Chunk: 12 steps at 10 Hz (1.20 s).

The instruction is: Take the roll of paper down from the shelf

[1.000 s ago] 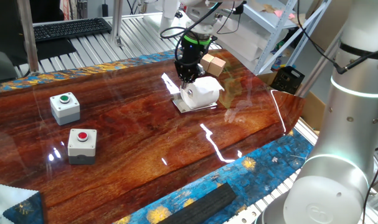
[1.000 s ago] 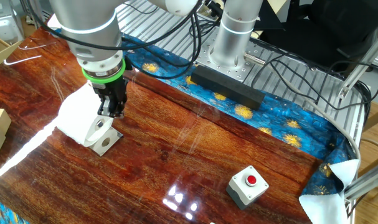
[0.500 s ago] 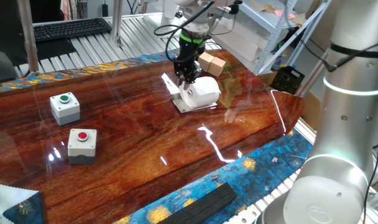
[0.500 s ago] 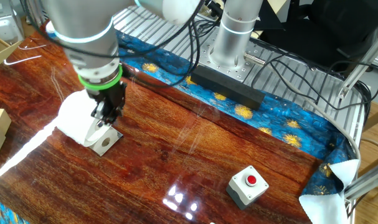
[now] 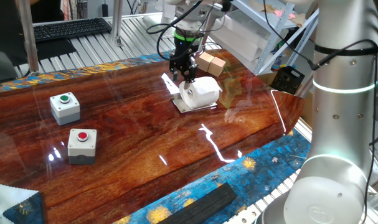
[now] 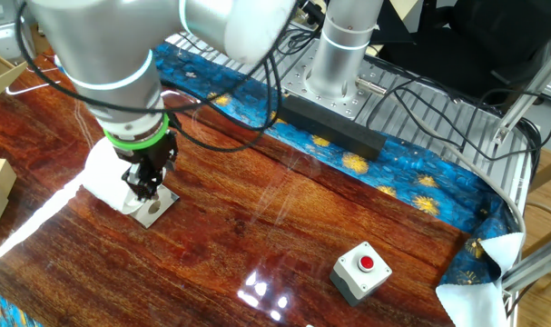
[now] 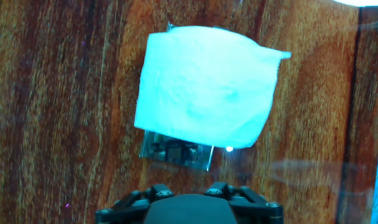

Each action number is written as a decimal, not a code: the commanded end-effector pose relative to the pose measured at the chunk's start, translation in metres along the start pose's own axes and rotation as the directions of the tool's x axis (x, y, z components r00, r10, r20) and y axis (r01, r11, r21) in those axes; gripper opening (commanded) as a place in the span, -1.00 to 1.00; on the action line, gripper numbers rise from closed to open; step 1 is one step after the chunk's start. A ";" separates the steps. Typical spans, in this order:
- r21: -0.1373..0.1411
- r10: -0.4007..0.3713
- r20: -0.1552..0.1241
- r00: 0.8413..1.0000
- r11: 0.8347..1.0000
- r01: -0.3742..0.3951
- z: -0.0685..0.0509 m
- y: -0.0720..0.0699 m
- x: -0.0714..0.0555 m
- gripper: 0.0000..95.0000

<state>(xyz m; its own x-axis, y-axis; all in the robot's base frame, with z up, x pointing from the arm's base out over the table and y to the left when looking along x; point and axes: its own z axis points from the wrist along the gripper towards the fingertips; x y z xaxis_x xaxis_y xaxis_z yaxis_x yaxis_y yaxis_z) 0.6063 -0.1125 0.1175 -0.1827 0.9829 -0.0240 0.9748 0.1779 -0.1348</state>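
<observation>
We see the soft white roll of paper point(image 5: 201, 91) lying on the small silvery reflective shelf point(image 5: 187, 106) near the table's far edge | black two-finger gripper point(image 5: 183, 77) hovers above, jaw state unclear.

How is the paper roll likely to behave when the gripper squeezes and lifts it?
The roll looks soft and puffy, so it will probably squash under the fingers. For its bulk it is likely light. It lies on its side on the plate, held by a rod through its core, so a nudge from the gripper could spin it.
</observation>
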 end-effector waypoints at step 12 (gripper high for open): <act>-0.044 0.195 0.001 0.981 0.980 -0.194 -0.008 0.024 -0.024 1.00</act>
<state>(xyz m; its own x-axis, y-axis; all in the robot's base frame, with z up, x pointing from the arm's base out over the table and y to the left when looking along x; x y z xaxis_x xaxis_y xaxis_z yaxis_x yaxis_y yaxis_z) 0.6359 -0.1331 0.1236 0.0118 0.9985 -0.0530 0.9970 -0.0158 -0.0763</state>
